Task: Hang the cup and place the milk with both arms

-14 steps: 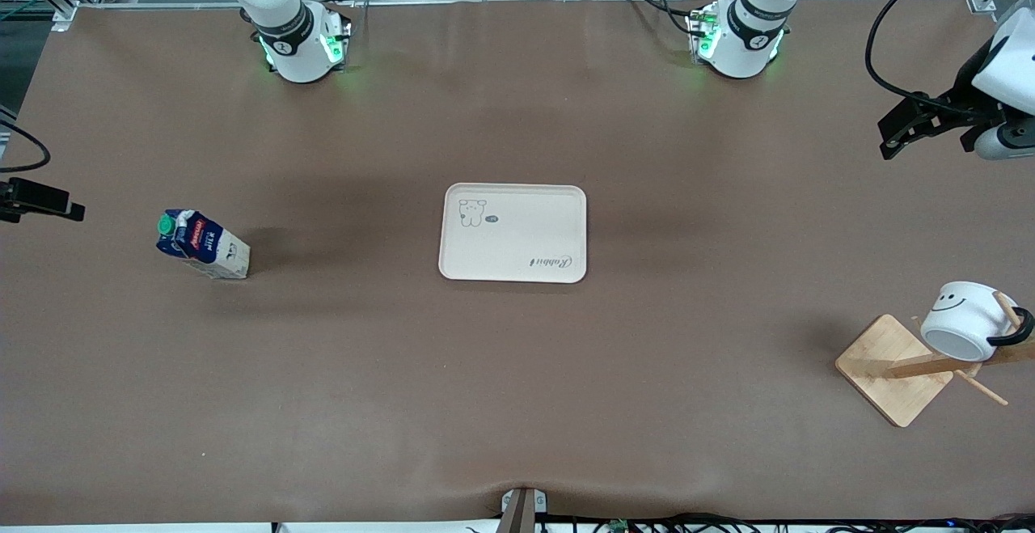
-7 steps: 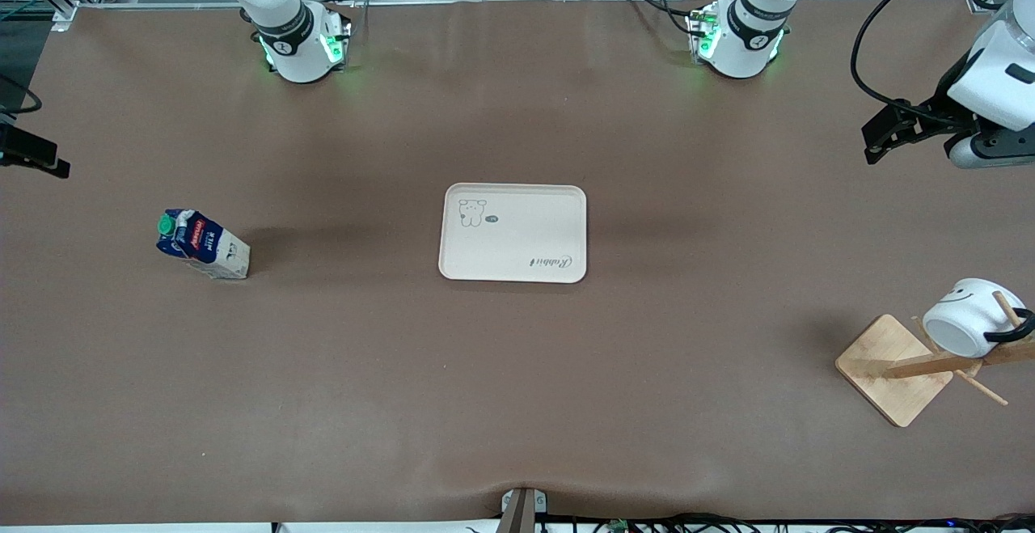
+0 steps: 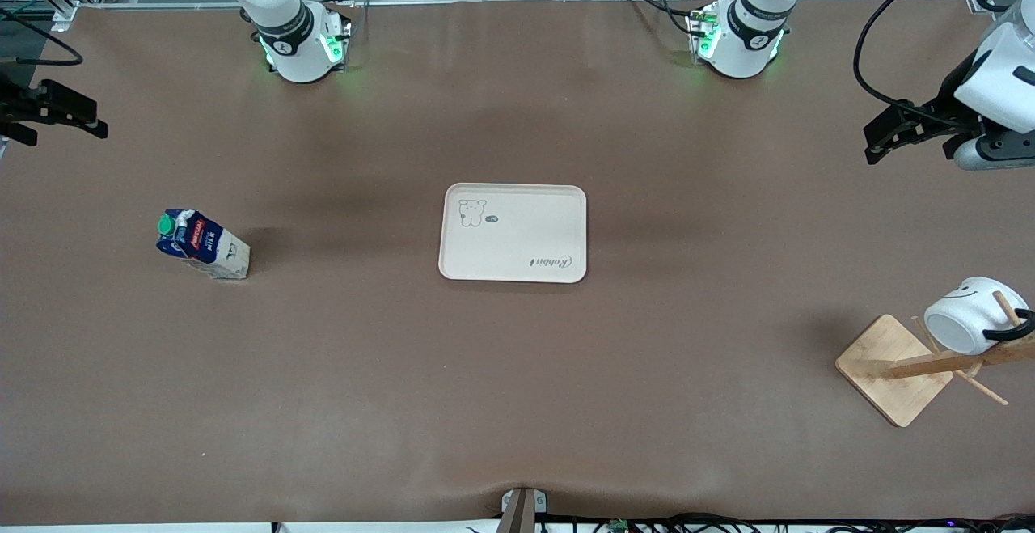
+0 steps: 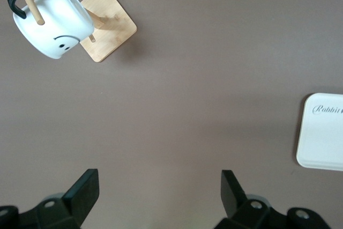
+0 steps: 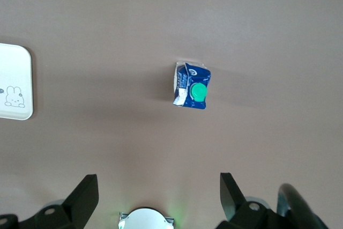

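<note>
Front view | cup (image 3: 966, 315) hung on rack (image 3: 893, 367), left-arm end | milk (image 3: 202, 244) upright on counter (image 3: 517, 371), right-arm end, apart from tray (image 3: 513, 232) | right pincer (image 3: 57, 108) wide open, empty, over the counter edge by the milk, the nearer arm | left pincer (image 3: 888, 135) open, empty, waiting.

The cup (image 3: 967, 316) is white with a black handle and black smiley face. The milk (image 3: 201, 243) is dark blue with a green cap, red label and pale base. The tray (image 3: 513, 233) is cream on the brown table (image 3: 517, 371).
</note>
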Tool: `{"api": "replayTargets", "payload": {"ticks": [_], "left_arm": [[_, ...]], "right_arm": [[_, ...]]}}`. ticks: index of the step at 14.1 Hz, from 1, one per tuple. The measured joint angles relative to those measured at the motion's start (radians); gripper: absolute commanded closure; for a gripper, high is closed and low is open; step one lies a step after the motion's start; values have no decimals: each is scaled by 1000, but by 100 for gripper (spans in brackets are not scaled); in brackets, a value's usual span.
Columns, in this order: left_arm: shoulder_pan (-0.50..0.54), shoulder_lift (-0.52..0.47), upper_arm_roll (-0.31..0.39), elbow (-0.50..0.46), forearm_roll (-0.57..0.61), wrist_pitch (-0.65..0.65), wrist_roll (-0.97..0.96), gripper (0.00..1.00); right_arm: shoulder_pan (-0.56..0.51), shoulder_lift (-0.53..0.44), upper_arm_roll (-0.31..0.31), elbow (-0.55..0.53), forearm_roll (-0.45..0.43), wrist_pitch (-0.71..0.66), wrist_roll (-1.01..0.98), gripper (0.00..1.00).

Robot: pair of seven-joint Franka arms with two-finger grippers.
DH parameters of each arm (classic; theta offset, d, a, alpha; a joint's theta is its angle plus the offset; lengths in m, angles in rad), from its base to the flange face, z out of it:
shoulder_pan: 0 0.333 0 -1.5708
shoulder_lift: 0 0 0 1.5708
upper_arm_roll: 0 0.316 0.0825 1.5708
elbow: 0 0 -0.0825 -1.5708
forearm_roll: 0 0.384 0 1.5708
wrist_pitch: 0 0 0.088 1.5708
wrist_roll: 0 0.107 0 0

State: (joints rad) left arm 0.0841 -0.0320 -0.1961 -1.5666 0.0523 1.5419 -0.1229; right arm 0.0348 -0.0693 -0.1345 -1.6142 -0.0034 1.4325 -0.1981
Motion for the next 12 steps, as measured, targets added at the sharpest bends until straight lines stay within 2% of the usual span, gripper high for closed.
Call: {"api": "replayTargets", "payload": {"ticks": [4,12], "left_arm": [[12,0,5,1,-1,-4,22,0],[23,1,6,6,-11,-13,22,0]], "right_arm": [[-34,-2,-33,6,12,10,3,0],[-36,-2,-23,7,15,15,69,0]]}}
